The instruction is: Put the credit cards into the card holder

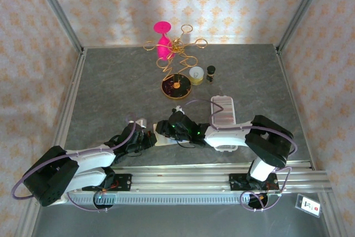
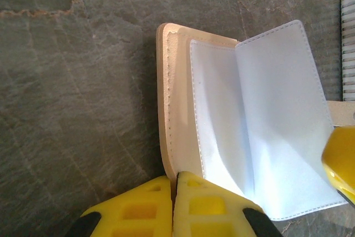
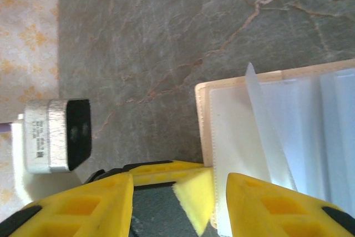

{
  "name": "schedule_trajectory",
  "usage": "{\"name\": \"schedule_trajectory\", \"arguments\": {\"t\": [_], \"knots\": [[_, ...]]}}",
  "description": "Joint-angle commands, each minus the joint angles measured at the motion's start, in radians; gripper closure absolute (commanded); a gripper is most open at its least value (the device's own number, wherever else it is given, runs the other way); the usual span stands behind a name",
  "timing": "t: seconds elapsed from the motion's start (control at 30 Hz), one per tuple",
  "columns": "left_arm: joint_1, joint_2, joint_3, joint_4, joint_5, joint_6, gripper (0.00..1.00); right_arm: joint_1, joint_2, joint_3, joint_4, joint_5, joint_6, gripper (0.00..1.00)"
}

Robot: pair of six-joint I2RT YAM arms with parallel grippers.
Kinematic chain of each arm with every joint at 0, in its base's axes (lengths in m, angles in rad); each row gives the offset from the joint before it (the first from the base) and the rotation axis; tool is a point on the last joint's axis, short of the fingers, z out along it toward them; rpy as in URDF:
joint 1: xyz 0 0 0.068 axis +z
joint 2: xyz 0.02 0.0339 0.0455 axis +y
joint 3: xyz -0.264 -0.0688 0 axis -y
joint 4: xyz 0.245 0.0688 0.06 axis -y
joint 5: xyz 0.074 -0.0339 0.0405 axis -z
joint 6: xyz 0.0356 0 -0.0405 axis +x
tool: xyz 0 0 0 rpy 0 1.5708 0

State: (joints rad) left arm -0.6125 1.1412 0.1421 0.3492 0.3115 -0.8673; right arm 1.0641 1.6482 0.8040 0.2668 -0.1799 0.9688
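Note:
The card holder (image 2: 177,109) lies open on the grey table, a cream-beige cover with clear plastic sleeves (image 2: 266,131) fanned out to the right. My left gripper (image 2: 176,180) is shut on the near edge of the cover. In the right wrist view the same card holder (image 3: 206,120) lies at the right, with one clear sleeve (image 3: 266,131) standing up. My right gripper (image 3: 177,192) is open, its right finger (image 3: 277,203) lying over the sleeves and the left gripper's yellow fingertip between its fingers. In the top view both grippers (image 1: 148,139) (image 1: 166,129) meet near the front edge of the table. The credit cards are out of view.
A long white ridged tray (image 1: 223,116) lies just right of the grippers. Behind them stand a gold wire stand (image 1: 176,54), a pink goblet (image 1: 163,40), a round dark dish (image 1: 176,86), a small cup (image 1: 196,74) and a dark bottle (image 1: 211,73).

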Motion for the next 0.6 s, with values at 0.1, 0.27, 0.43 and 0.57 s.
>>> {"name": "schedule_trajectory", "arguments": {"t": [0.1, 0.27, 0.43, 0.57], "knots": [[0.002, -0.003, -0.016, -0.047, -0.001, -0.005, 0.93, -0.002, 0.039, 0.072, -0.210, 0.104, -0.030, 0.54], [0.001, -0.012, -0.015, -0.059, -0.006, -0.001, 0.93, 0.006, 0.081, 0.145, -0.376, 0.188, -0.067, 0.54], [0.002, -0.009, -0.015, -0.061, -0.012, -0.001, 0.93, 0.009, 0.114, 0.199, -0.525, 0.280, -0.085, 0.56], [0.002, -0.006, -0.011, -0.065, -0.015, 0.004, 0.92, 0.009, 0.116, 0.211, -0.605, 0.348, -0.096, 0.56]]}}
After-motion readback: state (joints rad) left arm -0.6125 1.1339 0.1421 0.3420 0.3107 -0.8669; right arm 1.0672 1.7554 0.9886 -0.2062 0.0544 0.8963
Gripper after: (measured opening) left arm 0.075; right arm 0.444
